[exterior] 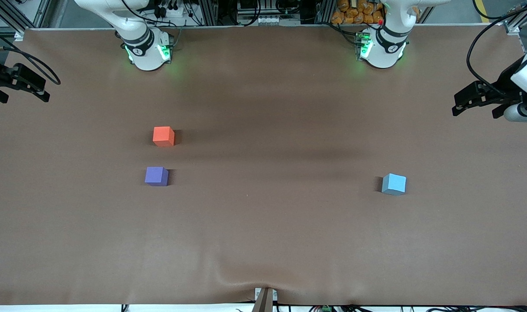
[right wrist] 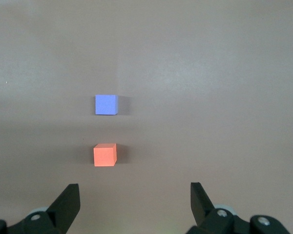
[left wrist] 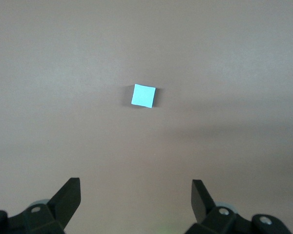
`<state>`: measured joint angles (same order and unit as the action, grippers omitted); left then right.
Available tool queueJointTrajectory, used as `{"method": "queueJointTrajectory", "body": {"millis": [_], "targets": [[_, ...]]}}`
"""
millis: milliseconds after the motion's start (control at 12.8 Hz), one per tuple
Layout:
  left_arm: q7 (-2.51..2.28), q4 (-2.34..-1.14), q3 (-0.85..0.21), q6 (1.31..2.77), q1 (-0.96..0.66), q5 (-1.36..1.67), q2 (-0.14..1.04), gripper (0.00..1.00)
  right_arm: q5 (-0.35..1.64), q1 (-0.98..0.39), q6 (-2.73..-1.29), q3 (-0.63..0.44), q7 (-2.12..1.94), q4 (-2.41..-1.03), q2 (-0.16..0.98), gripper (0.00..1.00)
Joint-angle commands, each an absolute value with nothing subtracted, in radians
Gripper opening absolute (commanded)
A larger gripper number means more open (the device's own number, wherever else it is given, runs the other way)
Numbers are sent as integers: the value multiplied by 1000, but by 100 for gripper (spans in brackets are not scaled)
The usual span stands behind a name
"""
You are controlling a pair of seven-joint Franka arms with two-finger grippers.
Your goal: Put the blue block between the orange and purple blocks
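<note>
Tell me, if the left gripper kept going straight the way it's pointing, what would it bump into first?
Probably just the brown table cover. The open left gripper points down at it, with the blue block ahead between the finger lines, so it might reach that instead; depth is hard to judge.

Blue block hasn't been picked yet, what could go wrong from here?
The gap between the orange block and purple block looks barely wider than one cube; lowering the blue block in could nudge either. The blue block sits rotated to the open left gripper, so the fingers may close on corners. Long carry toward the right arm's end.
</note>
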<state>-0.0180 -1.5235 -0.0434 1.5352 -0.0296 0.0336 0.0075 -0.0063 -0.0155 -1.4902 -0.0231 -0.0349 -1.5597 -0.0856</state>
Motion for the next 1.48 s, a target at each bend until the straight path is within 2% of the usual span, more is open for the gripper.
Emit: {"method": "queueJointTrajectory", "body": {"millis": [0,1172,1406], "targets": [[-3,-1517,-46,1522,-28,14,2,100,-17,6,-1486,-11,-52,-1555,-84,100],[-25,-1523,-45,1542,-23,-11,38,100,-15,11,-1488,-11,-52,-1555,-84,100],[-25,-1523,-43,1632,-21,-70,142,100,-15,11,-1488,-11,-52,-1555,-83,100]]}}
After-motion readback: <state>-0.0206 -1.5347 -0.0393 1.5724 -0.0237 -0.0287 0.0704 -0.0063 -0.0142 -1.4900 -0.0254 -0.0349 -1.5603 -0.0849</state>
